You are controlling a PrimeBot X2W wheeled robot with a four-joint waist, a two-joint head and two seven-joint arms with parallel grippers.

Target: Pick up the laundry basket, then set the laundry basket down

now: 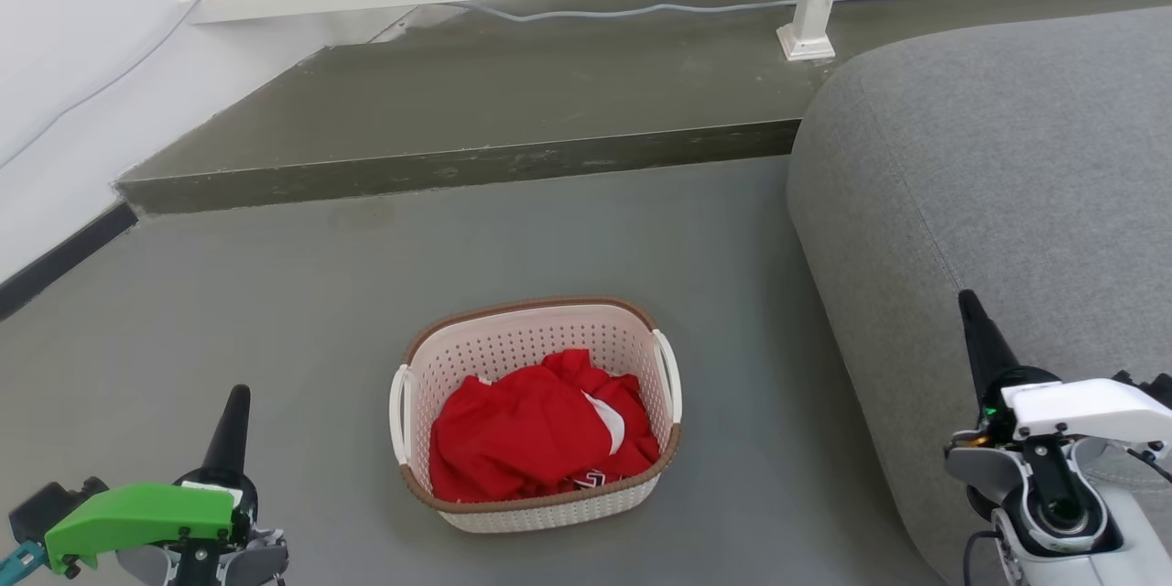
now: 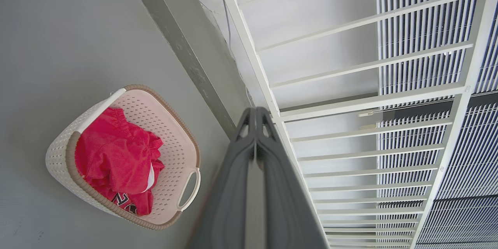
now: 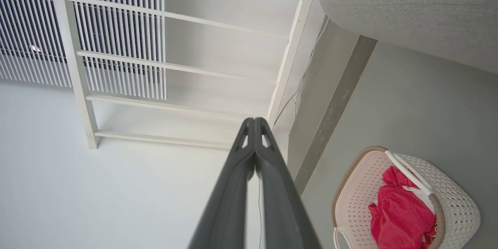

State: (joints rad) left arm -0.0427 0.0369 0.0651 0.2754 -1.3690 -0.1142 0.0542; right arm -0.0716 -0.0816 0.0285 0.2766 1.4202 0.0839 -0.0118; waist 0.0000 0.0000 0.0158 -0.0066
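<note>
The laundry basket (image 1: 513,343) stands on the grey floor in the middle of the head view, cream with a brown rim and two white side handles, and holds a crumpled red garment (image 1: 540,430). My left gripper (image 1: 236,412) is at the lower left, well apart from the basket, fingers pressed together and empty. My right gripper (image 1: 972,316) is at the lower right, in front of the sofa, also shut and empty. The left wrist view has the basket (image 2: 171,140) at its lower left beside the left gripper (image 2: 255,113). The right wrist view has the basket (image 3: 455,202) at its lower right, with the right gripper (image 3: 254,123) shut.
A grey sofa (image 1: 998,165) fills the right side, close to the basket. A raised dark step (image 1: 458,167) crosses behind the basket, with a white railing (image 1: 806,9) and a cable on it. A white wall (image 1: 55,110) runs along the left.
</note>
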